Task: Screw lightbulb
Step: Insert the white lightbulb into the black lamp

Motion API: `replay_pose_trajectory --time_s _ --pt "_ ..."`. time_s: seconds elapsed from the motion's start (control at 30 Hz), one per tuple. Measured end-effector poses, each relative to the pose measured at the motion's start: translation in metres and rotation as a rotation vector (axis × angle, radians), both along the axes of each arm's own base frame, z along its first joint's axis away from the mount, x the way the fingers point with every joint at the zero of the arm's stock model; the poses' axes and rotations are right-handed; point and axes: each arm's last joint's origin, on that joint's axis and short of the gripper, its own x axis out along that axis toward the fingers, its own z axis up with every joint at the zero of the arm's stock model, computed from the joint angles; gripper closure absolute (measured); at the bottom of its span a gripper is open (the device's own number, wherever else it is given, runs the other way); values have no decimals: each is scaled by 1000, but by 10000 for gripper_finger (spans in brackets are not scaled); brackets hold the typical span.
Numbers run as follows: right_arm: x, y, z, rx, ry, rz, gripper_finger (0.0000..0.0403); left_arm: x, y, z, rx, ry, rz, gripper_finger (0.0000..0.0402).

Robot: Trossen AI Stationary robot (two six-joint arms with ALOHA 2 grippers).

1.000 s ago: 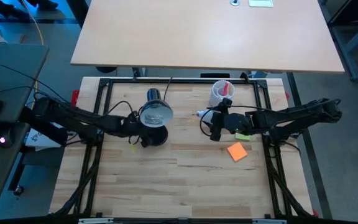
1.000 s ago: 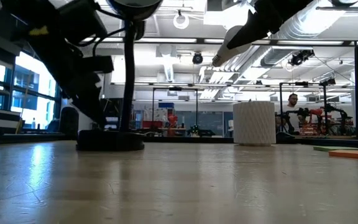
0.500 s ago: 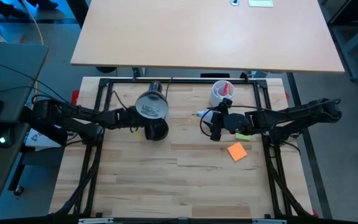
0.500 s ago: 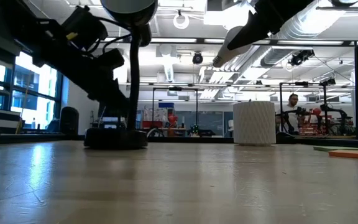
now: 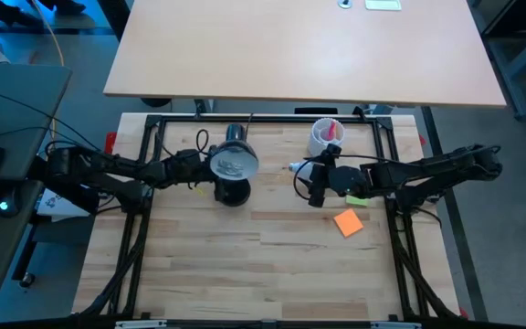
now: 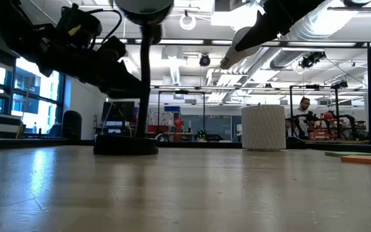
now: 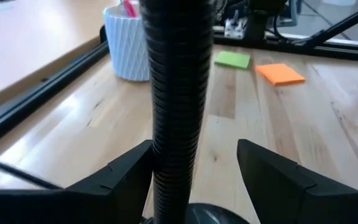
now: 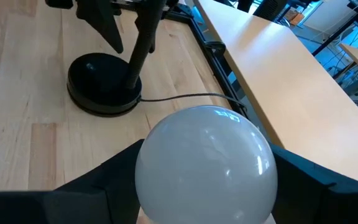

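left gripper (image 7: 194, 168) fingers straddling lamp neck (image 7: 178, 93), steadying lamp | right gripper (image 5: 312, 185) fingers gripping lightbulb (image 8: 204, 165), base aiming at shade (image 5: 233, 163)

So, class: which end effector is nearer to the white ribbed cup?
The right end effector, holding the lightbulb just in front of the cup. The left end effector sits farther away, at the lamp's neck.
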Motion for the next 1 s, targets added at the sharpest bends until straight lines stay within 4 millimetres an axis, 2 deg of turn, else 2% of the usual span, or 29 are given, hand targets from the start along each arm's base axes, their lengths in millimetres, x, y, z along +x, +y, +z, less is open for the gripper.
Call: replay_pose_trajectory --time_s 0.27,0.73,0.87,1.0 --pt "0 0 1 0 -7 1 139 0 4 2 1 -30 13 185" --pt "0 0 1 -5 -6 3 139 7 22 -12 -58 -84 70 292" --pt "0 0 1 -4 -6 3 139 7 25 -13 -93 -94 196 325" --pt "0 0 1 -1 -8 1 139 7 21 -12 -67 -93 253 343"
